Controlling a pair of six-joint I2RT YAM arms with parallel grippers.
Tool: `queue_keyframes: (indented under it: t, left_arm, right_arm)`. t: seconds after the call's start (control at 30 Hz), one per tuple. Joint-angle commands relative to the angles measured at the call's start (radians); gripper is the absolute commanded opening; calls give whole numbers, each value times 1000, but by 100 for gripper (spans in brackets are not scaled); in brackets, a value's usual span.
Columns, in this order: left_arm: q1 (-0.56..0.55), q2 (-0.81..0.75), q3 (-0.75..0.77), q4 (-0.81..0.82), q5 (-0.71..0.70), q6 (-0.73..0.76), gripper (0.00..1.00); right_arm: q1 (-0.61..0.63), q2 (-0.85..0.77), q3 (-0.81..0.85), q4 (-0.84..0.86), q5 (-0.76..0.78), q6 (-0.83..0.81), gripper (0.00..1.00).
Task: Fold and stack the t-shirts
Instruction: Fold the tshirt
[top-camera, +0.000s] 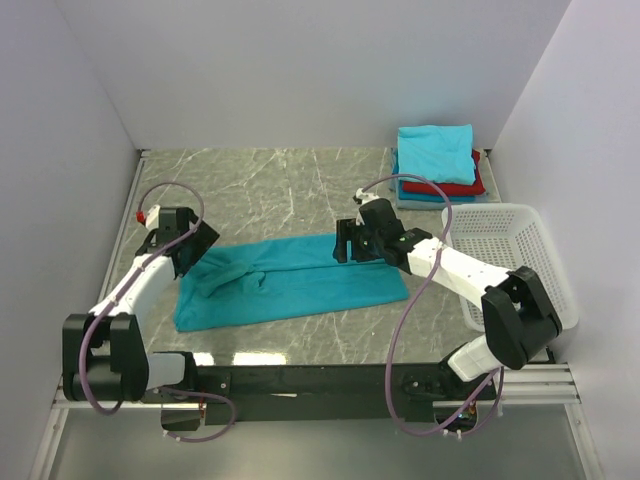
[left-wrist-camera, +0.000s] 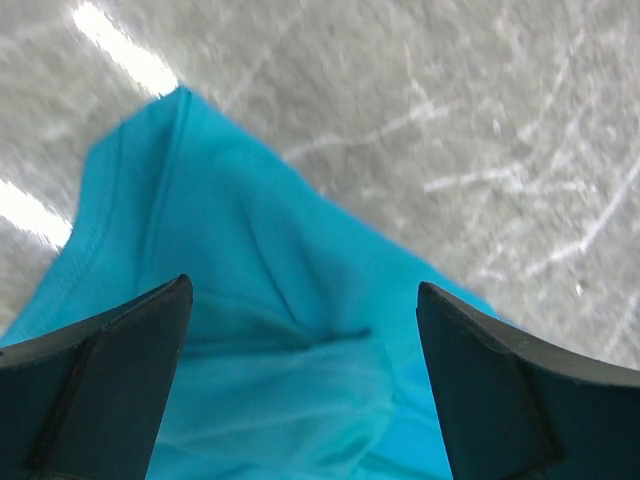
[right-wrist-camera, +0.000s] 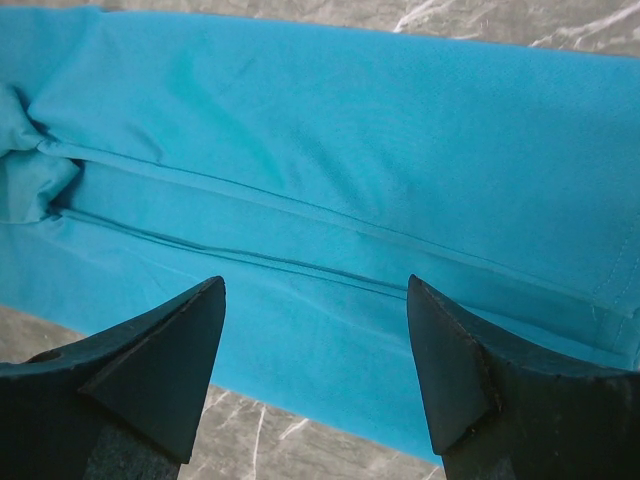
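**A:** Where is the long teal cloth t-shirt (top-camera: 290, 283)?

**B:** Flat on the grey marble-patterned desk (top-camera: 300, 180), folded into a lengthwise band towards the near edge; its left end is rumpled.

**A:** And the left gripper (left-wrist-camera: 300, 290)?

**B:** Released; its fingers are spread above that rumpled left end, with nothing between them.

**A:** The right gripper (right-wrist-camera: 315, 285)?

**B:** Also released; it hangs over the band's far side, above the folded seams.

**A:** Anything else?

**B:** A stack of folded shirts (top-camera: 437, 165), teal on top and red below, sits in the far right corner; a white plastic lattice basket (top-camera: 520, 250) stands by the right edge.
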Motion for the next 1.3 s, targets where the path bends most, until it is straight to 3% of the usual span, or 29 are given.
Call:
queue_keyframes:
  t: [0.0, 0.2, 0.43, 0.87, 1.1, 1.27]
  left_arm:
    - [0, 43, 51, 23, -79, 55, 99]
    - [0, 124, 38, 40, 90, 101, 99]
    - [-3, 63, -65, 125, 259, 71, 99]
    - [-3, -117, -128, 25, 268, 38, 99]
    - [-4, -98, -180, 74, 375, 34, 99]
    - [-8, -110, -182, 59, 310, 34, 99]
  right_arm:
    - [5, 10, -3, 38, 0, 12, 80]
    - [5, 8, -9, 26, 40, 13, 80]
    - [5, 19, -21, 15, 63, 19, 80]
    - [5, 11, -18, 3, 95, 23, 80]
    - [4, 11, -18, -3, 104, 23, 80]
    - [5, -2, -22, -2, 96, 19, 80]
